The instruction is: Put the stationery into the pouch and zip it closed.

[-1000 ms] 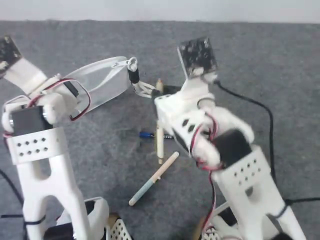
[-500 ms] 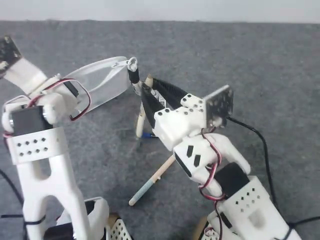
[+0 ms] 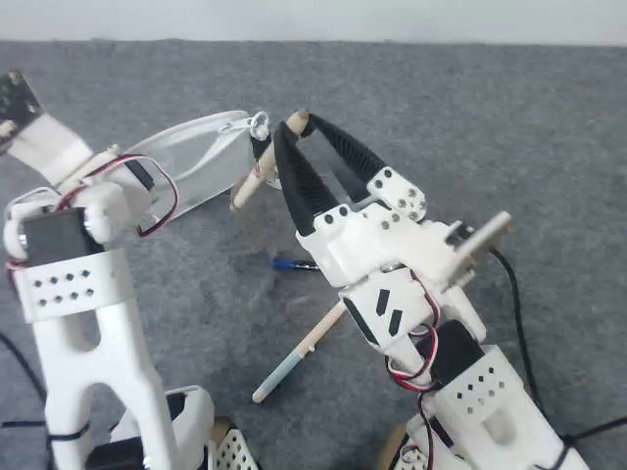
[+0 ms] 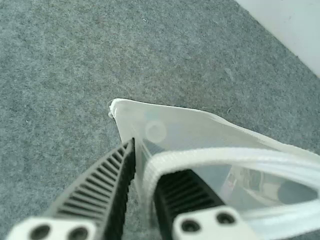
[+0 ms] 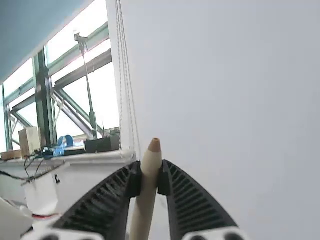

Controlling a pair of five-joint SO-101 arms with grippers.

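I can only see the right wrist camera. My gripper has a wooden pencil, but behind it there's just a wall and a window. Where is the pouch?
Observer: In the high view, the pouch is over by the left arm. The lower end of the pencil in the right gripper is close to the pouch's zipper end.
Operator: Is something holding it open?
Observer: Yes. The left gripper pinches the pouch's rim, with one finger inside and one outside.
Operator: Is there more stuff to pick up after this?
Observer: Two things lie on the grey table between the arms: a blue pen and a long pale pen.
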